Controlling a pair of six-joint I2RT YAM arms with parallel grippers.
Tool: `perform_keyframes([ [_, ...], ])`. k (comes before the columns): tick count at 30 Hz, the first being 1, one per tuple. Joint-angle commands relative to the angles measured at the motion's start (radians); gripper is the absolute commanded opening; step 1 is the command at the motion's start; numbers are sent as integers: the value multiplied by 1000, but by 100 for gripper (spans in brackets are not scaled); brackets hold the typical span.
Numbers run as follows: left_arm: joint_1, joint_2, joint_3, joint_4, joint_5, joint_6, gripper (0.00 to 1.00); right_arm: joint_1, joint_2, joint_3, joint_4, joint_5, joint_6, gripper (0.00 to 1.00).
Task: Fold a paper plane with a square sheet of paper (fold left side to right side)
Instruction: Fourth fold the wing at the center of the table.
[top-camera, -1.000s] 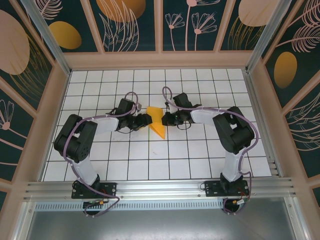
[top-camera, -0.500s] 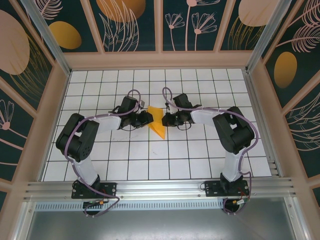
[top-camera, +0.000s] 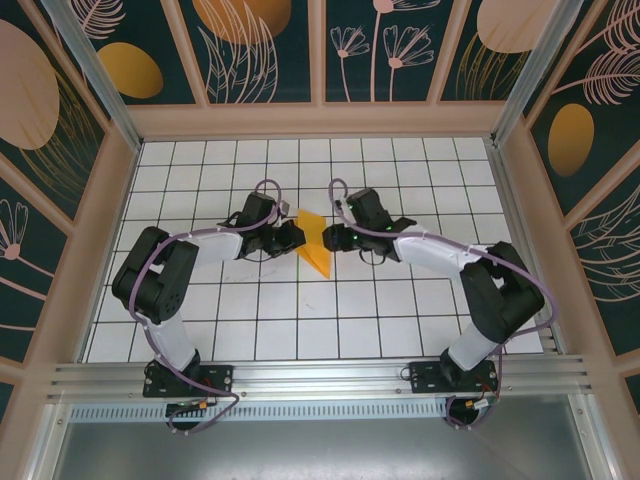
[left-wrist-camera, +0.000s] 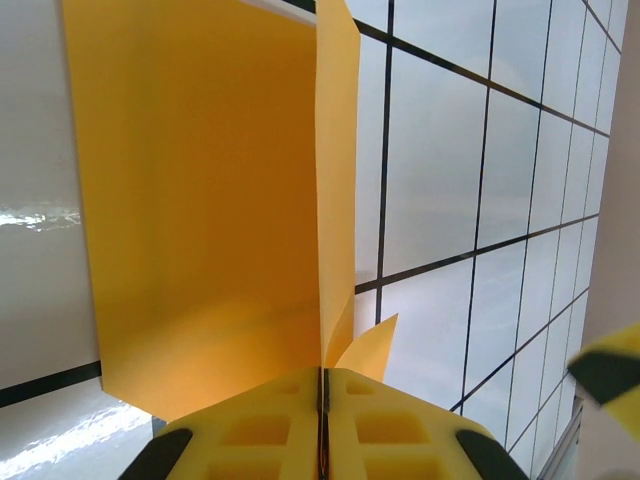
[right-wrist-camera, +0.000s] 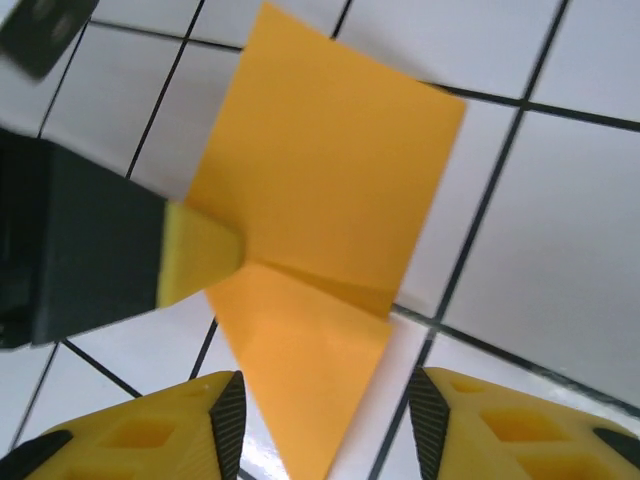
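Note:
The square sheet of paper (top-camera: 316, 245) is orange-yellow and folded to a pointed shape, lying mid-table with its tip toward the near edge. One flap (left-wrist-camera: 200, 190) stands up from the tiles. My left gripper (top-camera: 297, 236) is at the sheet's left side, shut on the paper's edge (left-wrist-camera: 322, 405). My right gripper (top-camera: 334, 240) is just right of the sheet and open, its fingers (right-wrist-camera: 225, 415) either side of the pointed lower part (right-wrist-camera: 300, 380) without touching it. The left gripper's yellow fingertip (right-wrist-camera: 198, 255) shows against the fold in the right wrist view.
The floor is white tiles with dark grid lines (top-camera: 340, 300). Wooden-framed walls with a plant print (top-camera: 310, 120) close in the back and both sides. An aluminium rail (top-camera: 320, 378) runs along the near edge by the arm bases.
The left gripper has closed on the paper's left edge. The right gripper has opened and let go of the paper, and the right arm's elbow has swung out to the right.

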Motion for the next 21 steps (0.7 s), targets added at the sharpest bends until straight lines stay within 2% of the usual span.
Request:
perform_keyframes([
  [1, -6, -16, 17, 12, 19, -21, 10, 100, 20, -38, 15, 163, 19, 53],
  [8, -6, -25, 17, 6, 30, -30, 10, 198, 141, 35, -11, 287, 11, 54],
  [15, -6, -27, 23, -3, 27, -30, 10, 207, 183, 54, -21, 314, 2, 53],
  [21, -6, -28, 25, -11, 26, -26, 10, 207, 201, 58, -21, 318, -1, 47],
])
